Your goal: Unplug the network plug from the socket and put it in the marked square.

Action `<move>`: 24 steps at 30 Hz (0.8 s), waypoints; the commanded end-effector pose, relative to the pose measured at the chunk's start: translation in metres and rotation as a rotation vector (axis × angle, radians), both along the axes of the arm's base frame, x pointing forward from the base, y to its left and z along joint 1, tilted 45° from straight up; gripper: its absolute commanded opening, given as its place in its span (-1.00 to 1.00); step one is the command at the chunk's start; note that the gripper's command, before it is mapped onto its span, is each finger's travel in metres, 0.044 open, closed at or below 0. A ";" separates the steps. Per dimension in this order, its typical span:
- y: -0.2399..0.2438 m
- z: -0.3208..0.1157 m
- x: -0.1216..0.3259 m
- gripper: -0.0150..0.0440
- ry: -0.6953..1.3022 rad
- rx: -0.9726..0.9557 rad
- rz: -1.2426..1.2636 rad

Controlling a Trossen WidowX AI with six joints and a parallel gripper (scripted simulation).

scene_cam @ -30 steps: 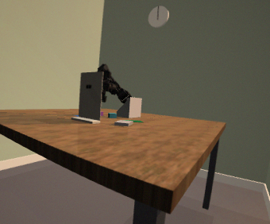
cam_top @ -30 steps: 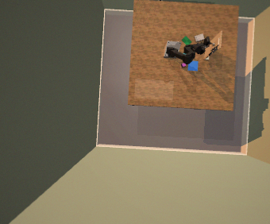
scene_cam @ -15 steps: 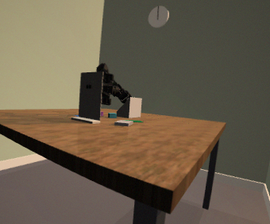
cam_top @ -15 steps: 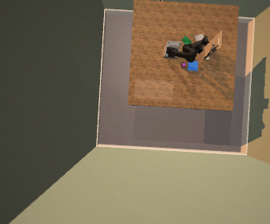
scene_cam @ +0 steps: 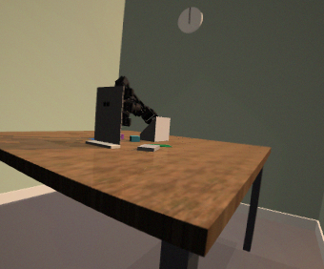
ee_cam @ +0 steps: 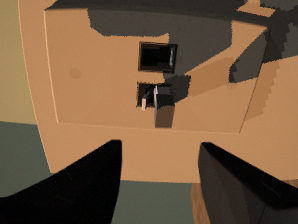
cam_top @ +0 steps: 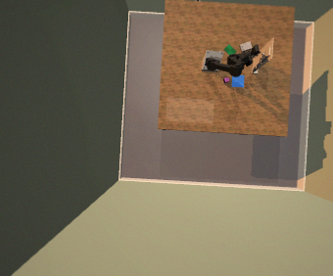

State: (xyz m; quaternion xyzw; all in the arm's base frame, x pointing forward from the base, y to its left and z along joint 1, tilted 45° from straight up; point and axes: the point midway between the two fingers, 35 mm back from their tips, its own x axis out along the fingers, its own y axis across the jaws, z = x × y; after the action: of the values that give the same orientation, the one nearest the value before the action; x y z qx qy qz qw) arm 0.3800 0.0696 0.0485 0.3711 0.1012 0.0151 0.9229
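Note:
The upright panel (cam_top: 271, 48) (scene_cam: 108, 121) (ee_cam: 100, 95) shows its tan front in the wrist view and its dark back in the exterior view. It has an empty upper socket (ee_cam: 157, 57) and a lower socket. A grey plug (ee_cam: 164, 111) sticks out of the lower socket, with a thin pale-tipped piece (ee_cam: 144, 102) at its left. My gripper (ee_cam: 160, 151) is open with nothing between its fingers. In the wrist view the fingertips stand below the plug, one on each side, apart from it; the exact distance is unclear. A flat blue square (cam_top: 238, 81) lies on the table (cam_top: 188, 78) (scene_cam: 183, 181).
A green flat piece (cam_top: 229, 49) (scene_cam: 164, 146) and a pale flat block (cam_top: 246, 46) (scene_cam: 148, 148) lie near the arm. A magenta block (cam_top: 226, 80) (scene_cam: 122, 136) and a teal block (scene_cam: 134, 138) are also there. The arm's base stands by a pale wedge (scene_cam: 162, 130). The panel has a pale foot (scene_cam: 102, 143).

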 end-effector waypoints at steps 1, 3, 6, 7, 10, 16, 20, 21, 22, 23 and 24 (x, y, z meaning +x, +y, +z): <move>-0.001 0.000 0.009 0.04 -0.002 0.012 0.001; -0.001 0.000 0.012 0.04 -0.003 0.014 0.001; -0.002 0.000 0.016 0.04 -0.004 0.019 0.002; -0.002 0.000 0.018 0.04 -0.004 0.020 0.002; -0.002 0.001 0.022 0.04 -0.005 0.025 0.002; -0.004 0.001 0.032 0.04 -0.008 0.034 0.003; -0.004 0.001 0.035 0.04 -0.009 0.038 0.004; -0.004 0.001 0.035 0.04 -0.009 0.038 0.004; -0.004 0.001 0.035 -0.05 -0.009 0.038 0.004; -0.004 0.001 0.035 -0.14 -0.009 0.038 0.004; -0.004 0.001 0.035 -0.16 -0.009 0.038 0.004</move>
State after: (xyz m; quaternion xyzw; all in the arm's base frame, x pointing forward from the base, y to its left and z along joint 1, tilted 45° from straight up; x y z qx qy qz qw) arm 0.4127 0.0654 0.0493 0.3853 0.0976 0.0192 0.9174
